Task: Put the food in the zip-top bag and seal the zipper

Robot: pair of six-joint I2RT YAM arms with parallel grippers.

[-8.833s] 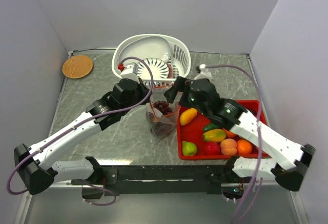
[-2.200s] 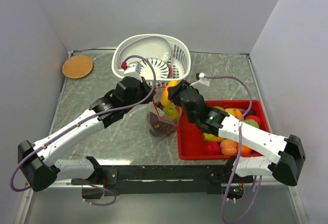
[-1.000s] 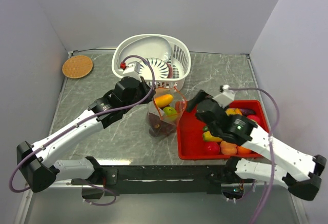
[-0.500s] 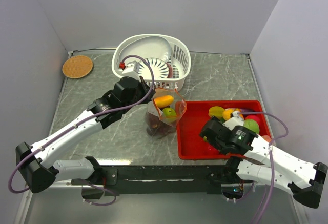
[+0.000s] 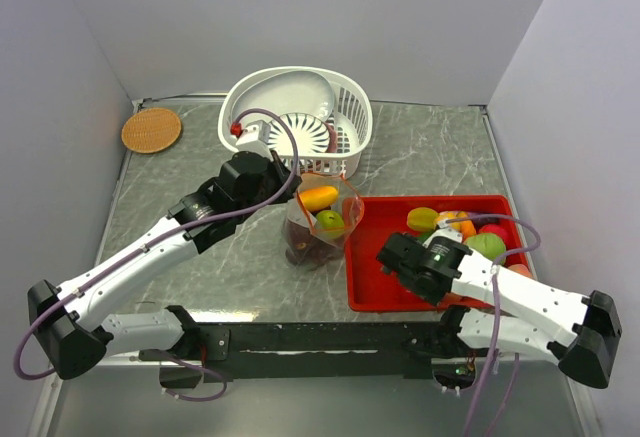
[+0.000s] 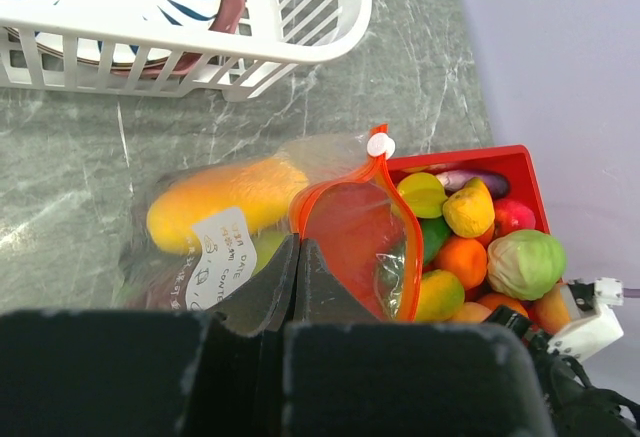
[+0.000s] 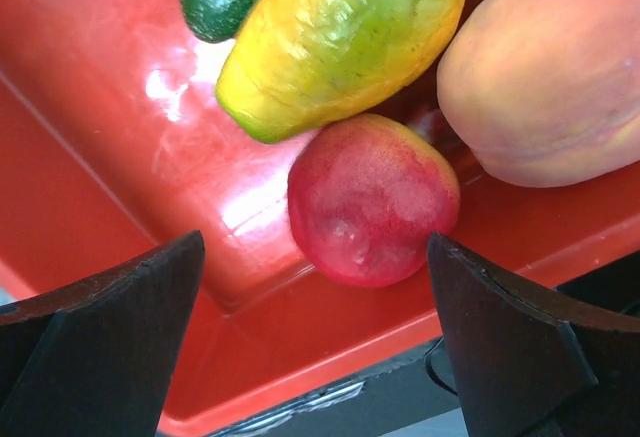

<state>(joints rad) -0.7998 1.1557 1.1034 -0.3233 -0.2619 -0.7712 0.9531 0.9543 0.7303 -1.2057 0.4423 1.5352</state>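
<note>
The zip-top bag (image 5: pixel 318 225) stands open left of the red tray (image 5: pixel 370 257), holding an orange mango (image 5: pixel 320 197), a green pear (image 5: pixel 330 220) and purple grapes (image 5: pixel 304 247). My left gripper (image 5: pixel 294 183) is shut on the bag's rim; in the left wrist view the gripper (image 6: pixel 298 243) pinches the plastic beside the orange-red zipper (image 6: pixel 404 247), which gapes open. My right gripper (image 5: pixel 428 275) is low over the tray's front. In the right wrist view it (image 7: pixel 316 243) is open with a red apple (image 7: pixel 372 212) between its fingers, next to a yellow-green mango (image 7: pixel 340 37) and a peach (image 7: pixel 550 77).
More toy fruit (image 5: pixel 460 229) lies at the tray's back right. A white slotted basket (image 5: pixel 350 107) with a plate stands just behind the bag. A round woven coaster (image 5: pixel 151 129) lies at the far left. Walls close in on three sides.
My right arm dropped the orange mango into the bag, swung back to the tray and came down over its front, open around the red apple. My left gripper kept holding the bag.
</note>
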